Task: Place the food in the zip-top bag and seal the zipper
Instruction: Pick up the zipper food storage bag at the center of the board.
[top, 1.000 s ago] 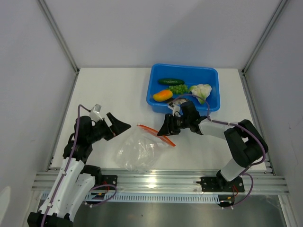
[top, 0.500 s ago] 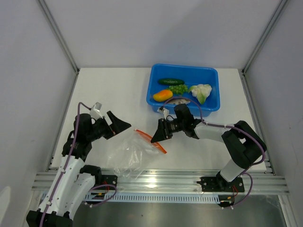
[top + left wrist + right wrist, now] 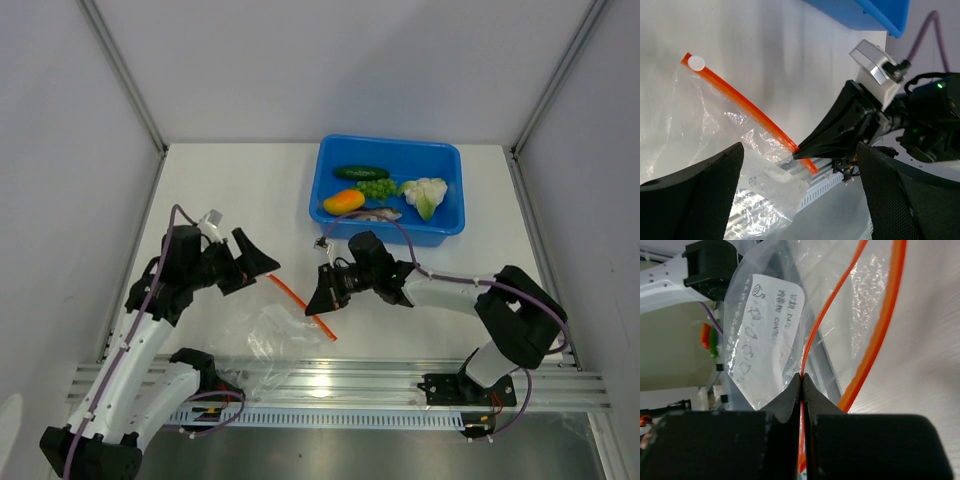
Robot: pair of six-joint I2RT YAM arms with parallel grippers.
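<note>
Right gripper (image 3: pixel 320 302): jaws fully closed, pinching the zipper (image 3: pixel 286 292) of the zip-top bag (image 3: pixel 280 336). In the right wrist view only one thin orange-red lip runs into the closed fingertips. The other, thicker lip curves past just to the right of them, so the mouth stands parted there. A white printed label (image 3: pixel 765 335) on the bag's clear film sits just left of the pinch.

Left gripper (image 3: pixel 266 264): jaws spread wide, holding nothing. It sits just left of the far end of the zipper. Whether it is touching the strip cannot be told from above. In the left wrist view the bag and the right gripper's tips lie between the two open fingers (image 3: pixel 695 190).

Bag: held up above the white table (image 3: pixel 230 190) by its zipper, near-centre, between the two arms. The zipper runs diagonally from far-left to near-right. A small white round tab (image 3: pixel 696 62) marks its far-left end.

Food: all in the blue bin (image 3: pixel 390 143), far right, well apart from the bag.
- cucumber (image 3: pixel 361 172) at the far side
- green grape bunch just near of it
- mango (image 3: pixel 344 201) at the left
- cauliflower (image 3: pixel 425 193) at the right
</note>
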